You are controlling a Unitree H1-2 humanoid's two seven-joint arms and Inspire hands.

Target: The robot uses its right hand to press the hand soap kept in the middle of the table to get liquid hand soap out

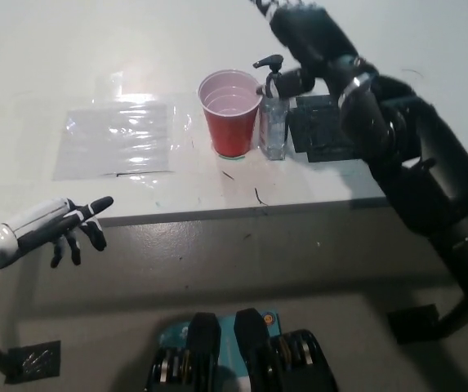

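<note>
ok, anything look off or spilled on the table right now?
No spill visible. The clear soap bottle with black pump stands upright beside the red plastic cup, also upright. A crinkled clear plastic sheet lies flat left of them. The black right hand is partly cut off by the frame's top edge; the white left hand hangs off the table edge.

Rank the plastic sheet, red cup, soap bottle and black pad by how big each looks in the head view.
1. Plastic sheet: largest, wide and flat.
2. Black pad: unsure, since the right arm covers part of it.
3. Red cup.
4. Soap bottle: smallest, slim beside the cup.
</note>
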